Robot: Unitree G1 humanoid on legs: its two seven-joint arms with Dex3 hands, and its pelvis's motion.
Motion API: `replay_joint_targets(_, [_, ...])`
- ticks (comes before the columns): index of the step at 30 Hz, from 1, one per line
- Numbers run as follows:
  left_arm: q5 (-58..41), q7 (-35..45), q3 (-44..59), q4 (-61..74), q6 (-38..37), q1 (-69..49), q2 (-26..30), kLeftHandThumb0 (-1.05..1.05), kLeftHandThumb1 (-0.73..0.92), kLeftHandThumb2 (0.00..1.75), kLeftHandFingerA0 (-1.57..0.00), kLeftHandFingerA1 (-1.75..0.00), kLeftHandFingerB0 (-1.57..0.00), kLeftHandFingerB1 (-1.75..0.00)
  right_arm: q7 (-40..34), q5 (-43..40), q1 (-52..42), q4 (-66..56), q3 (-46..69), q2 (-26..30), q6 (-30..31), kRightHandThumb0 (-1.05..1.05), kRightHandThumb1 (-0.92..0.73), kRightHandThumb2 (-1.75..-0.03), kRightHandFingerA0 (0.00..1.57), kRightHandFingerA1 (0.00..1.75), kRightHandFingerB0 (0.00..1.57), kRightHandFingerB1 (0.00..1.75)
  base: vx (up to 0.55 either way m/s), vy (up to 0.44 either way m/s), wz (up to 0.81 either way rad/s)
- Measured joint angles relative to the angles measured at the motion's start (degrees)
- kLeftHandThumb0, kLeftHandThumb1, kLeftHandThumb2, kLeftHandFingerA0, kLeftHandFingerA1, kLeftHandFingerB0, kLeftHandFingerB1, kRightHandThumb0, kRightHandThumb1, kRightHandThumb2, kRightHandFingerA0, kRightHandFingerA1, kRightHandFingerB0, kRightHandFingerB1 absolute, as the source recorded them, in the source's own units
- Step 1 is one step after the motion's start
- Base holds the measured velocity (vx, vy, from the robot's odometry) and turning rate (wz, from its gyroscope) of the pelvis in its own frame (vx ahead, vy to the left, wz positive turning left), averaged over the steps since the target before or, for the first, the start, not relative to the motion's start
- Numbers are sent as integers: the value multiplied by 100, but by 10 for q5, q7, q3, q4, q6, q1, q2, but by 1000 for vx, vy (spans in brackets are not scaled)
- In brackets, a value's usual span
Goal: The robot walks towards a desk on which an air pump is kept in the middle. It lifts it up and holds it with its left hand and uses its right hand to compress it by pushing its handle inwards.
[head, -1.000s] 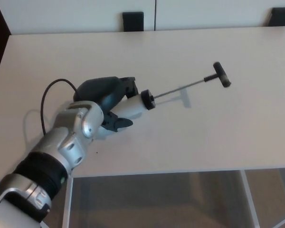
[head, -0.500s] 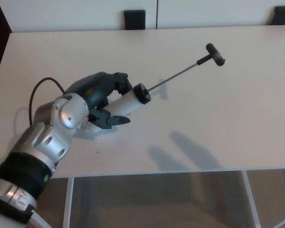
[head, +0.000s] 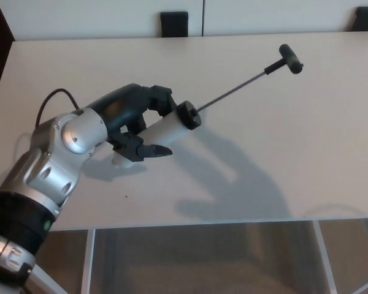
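Air pump [head: 165, 130] aloft over the desk [head: 306, 141]: the robot's left hand [head: 132, 122] is clamped around the pale barrel, fingers over the top and thumb beneath, holding it clear of the pale tabletop with its shadow falling on the surface below. The barrel slants up to the right, its black cap [head: 188, 114] just past the fingers, and the thin metal rod [head: 236, 90] runs fully out to the black T-handle [head: 291, 59]. The pump looks light and rigid, a smooth plastic cylinder that could slip or twist in the grasp; the slender rod seems liable to bend under a sideways push, so the handle is the likely place to press, straight along the shaft. A black cable [head: 49, 101] loops behind the wrist. The right hand is out of frame. No containers appear.
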State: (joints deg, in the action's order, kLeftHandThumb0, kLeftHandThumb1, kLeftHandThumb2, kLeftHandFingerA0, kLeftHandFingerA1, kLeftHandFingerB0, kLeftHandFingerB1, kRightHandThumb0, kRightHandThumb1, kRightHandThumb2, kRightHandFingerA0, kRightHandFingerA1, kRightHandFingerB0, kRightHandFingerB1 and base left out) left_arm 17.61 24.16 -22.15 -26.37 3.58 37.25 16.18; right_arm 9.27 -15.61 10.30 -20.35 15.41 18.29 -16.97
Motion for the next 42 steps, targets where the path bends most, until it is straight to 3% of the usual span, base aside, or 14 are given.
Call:
replay_joint_targets(3, [-7,17,1,11,0,-2,3,-10,80,73,-93,-163,-71,-136,3,6,34,34,-26,0,23,-89,-79,-113,8,25,9,22,0,0,0])
replay_joint_targets(4, [-9,21,1,14,0,-3,4,-12,81,72,-88,-165,-69,-141,4,7,43,43,-32,0,29,-88,-79,-116,0,21,9,21,0,0,0])
replay_joint_targets(11, [-19,54,1,29,0,-14,17,-13,80,68,-85,-164,-67,-142,10,19,108,123,-79,0,78,-89,-77,-116,0,17,1,15,0,0,0])
replay_joint_targets(12, [-20,56,1,30,0,-15,18,-15,79,66,-86,-164,-65,-140,11,20,113,130,-82,0,82,-84,-72,-113,0,20,5,20,0,0,0])
replay_joint_targets(16, [-22,72,1,46,0,-21,26,-12,80,67,-85,-162,-63,-139,15,22,146,183,-106,-3,114,-85,-77,-112,4,27,10,24,0,0,0])
replay_joint_targets(22, [-23,94,0,71,-2,-32,45,-11,83,64,-81,-166,-61,-144,19,21,177,253,-129,-19,153,-87,-80,-112,4,22,11,22,0,0,0])
replay_joint_targets(23, [-23,101,-2,79,-2,-37,51,-14,82,67,-84,-157,-63,-136,21,21,181,270,-134,-25,165,-86,-77,-89,9,26,7,22,0,0,0])
replay_joint_targets(25, [-23,108,-5,86,-3,-41,58,-14,82,67,-84,-157,-63,-136,23,20,184,286,-139,-31,177,-86,-77,-89,9,26,7,22,0,0,0])
replay_joint_targets(26, [-23,112,-6,90,-4,-44,62,-13,81,64,-79,-162,-61,-140,24,20,185,295,-141,-34,184,-87,-80,-112,9,27,9,23,0,0,0])
replay_joint_targets(42, [-24,159,-15,130,-12,-77,81,-9,83,71,-89,-162,-69,-137,46,-7,156,337,-134,-100,270,-85,-72,-110,0,25,13,24,0,0,0])
